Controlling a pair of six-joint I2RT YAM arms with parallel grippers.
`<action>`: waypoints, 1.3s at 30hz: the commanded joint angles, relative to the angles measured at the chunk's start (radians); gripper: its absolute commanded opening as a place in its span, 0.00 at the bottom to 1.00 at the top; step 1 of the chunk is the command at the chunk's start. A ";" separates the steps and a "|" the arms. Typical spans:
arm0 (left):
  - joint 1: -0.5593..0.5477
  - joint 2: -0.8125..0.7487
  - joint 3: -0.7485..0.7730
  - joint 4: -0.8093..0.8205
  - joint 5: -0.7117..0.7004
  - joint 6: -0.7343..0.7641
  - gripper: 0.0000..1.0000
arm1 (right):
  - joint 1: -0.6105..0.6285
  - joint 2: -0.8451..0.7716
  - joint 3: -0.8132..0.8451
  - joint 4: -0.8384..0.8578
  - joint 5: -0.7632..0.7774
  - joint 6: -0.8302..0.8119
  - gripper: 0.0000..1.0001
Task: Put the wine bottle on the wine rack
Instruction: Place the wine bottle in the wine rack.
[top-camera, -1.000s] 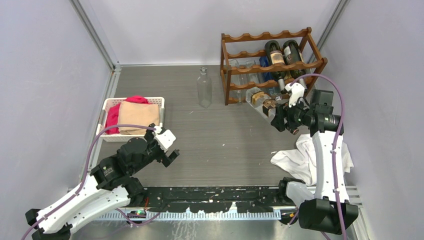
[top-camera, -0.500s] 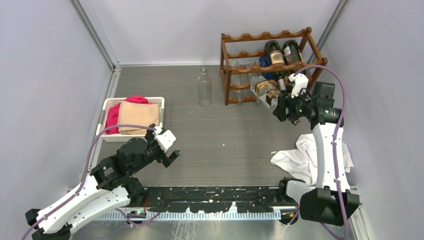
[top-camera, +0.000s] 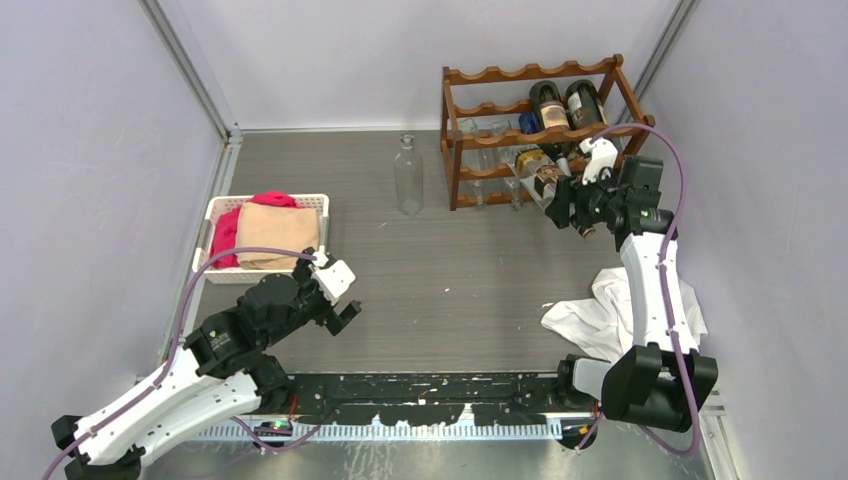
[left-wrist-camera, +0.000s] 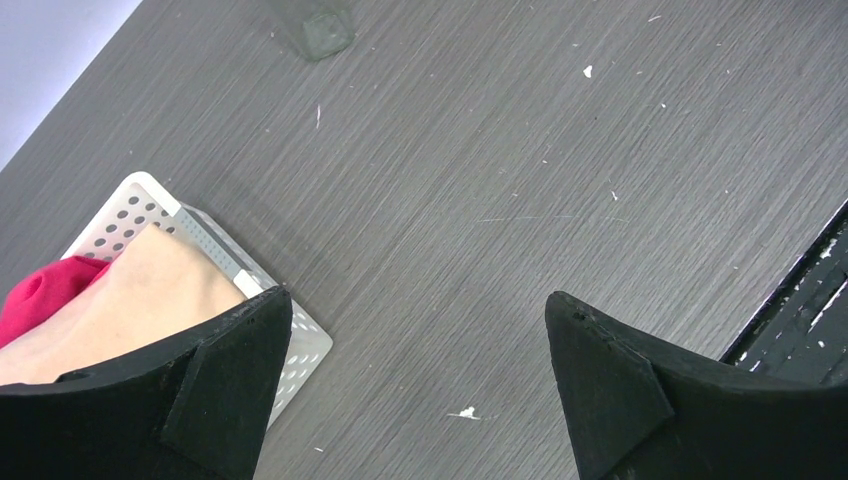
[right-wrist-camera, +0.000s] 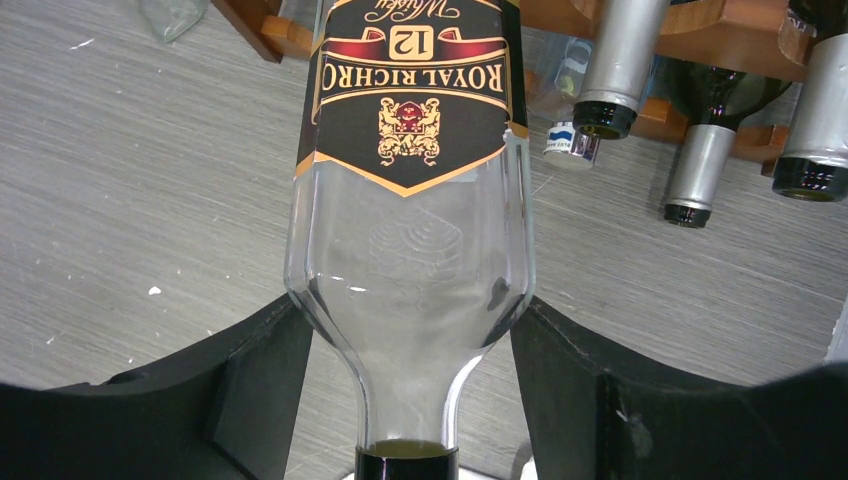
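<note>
Top external view: two robot arms rise from the near edge of a grey wood-grain counter (top-camera: 450, 290). One reddish-brown wine rack (top-camera: 478, 76) with wavy rails stands at the far right. Two dark bottles (top-camera: 548, 104) lie side by side on its middle tier. Clear glass shows lower in the rack, but I cannot count it.

The right tool (top-camera: 558, 200) is grasping one wine bottle (top-camera: 532, 176), which is clear with a dark label. The bottle lies tilted, with its base at the rack's front and its neck toward the tool. I cannot tell whether it rests on a rail.

One empty clear bottle (top-camera: 408, 178) stands upright, left of the rack and apart from it. One white basket (top-camera: 212, 216) at the left holds two cloths, a red cloth (top-camera: 226, 238) and a tan cloth (top-camera: 280, 236). One crumpled white cloth (top-camera: 590, 320) lies near the right arm's base. The left tool (top-camera: 338, 297) hangs released and empty, near the basket's right corner.

Right wrist view only: the black fingers (right-wrist-camera: 260, 370) press both sides of the bottle's shoulder. The label is gold-edged with a crest and is seen upside down. Three silver foil-covered necks (right-wrist-camera: 620, 60) point out of the rack.

Left wrist view only: the spread tool tips have bare counter between them, and the basket's perforated corner is under the left tip.
</note>
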 joint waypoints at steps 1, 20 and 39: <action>0.008 0.003 0.003 0.045 0.018 0.010 0.96 | -0.002 -0.021 -0.006 0.299 -0.039 0.038 0.01; 0.035 0.046 0.000 0.053 0.031 0.019 0.96 | 0.102 0.119 -0.087 0.723 0.104 0.183 0.01; 0.049 0.081 -0.004 0.052 0.034 0.028 0.96 | 0.198 0.340 -0.023 1.051 0.349 0.340 0.01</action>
